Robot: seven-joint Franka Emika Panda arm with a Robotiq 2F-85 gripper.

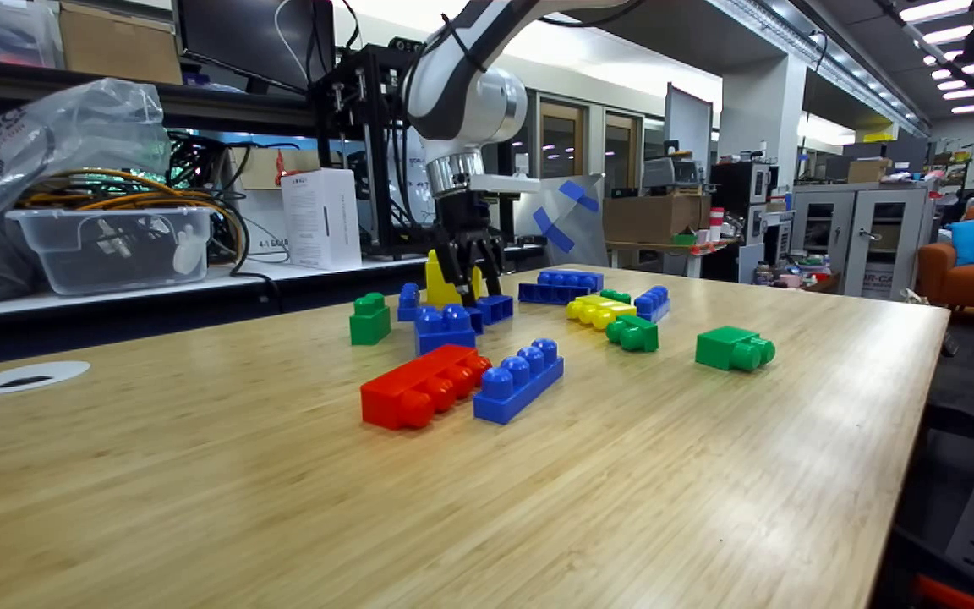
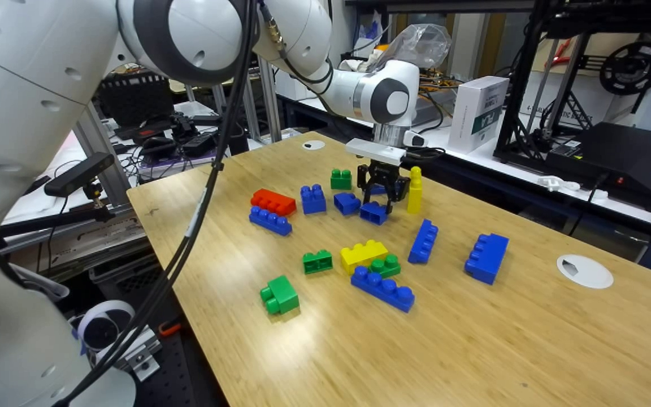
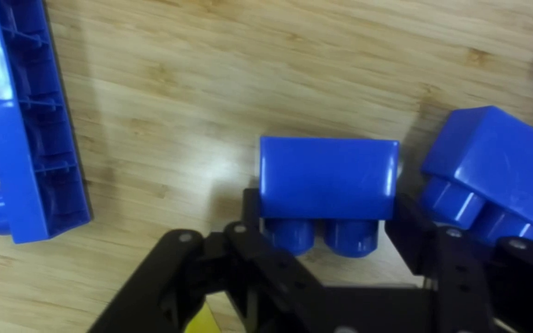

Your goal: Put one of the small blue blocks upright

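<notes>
The small blue block (image 3: 329,178) lies on its side between the fingers of my gripper (image 3: 324,208). Its two studs point toward the gripper's base in the wrist view. Both black fingers touch its short ends, so the gripper looks shut on it. In an exterior view the gripper (image 2: 378,202) points down and the held block (image 2: 373,213) shows its hollow underside. It appears at table level. In an exterior view the gripper (image 1: 481,296) partly covers this block (image 1: 499,309). Another small blue block (image 3: 511,162) lies tipped close beside the right finger; it also shows in an exterior view (image 2: 347,203).
A yellow brick (image 2: 414,192) stands close beside the gripper. A blue brick (image 2: 313,200) stands studs up nearby, with a green brick (image 2: 341,180) behind. Another blue brick (image 2: 378,189) is partly hidden behind the fingers. A long blue brick (image 3: 9,125) lies to the left in the wrist view.
</notes>
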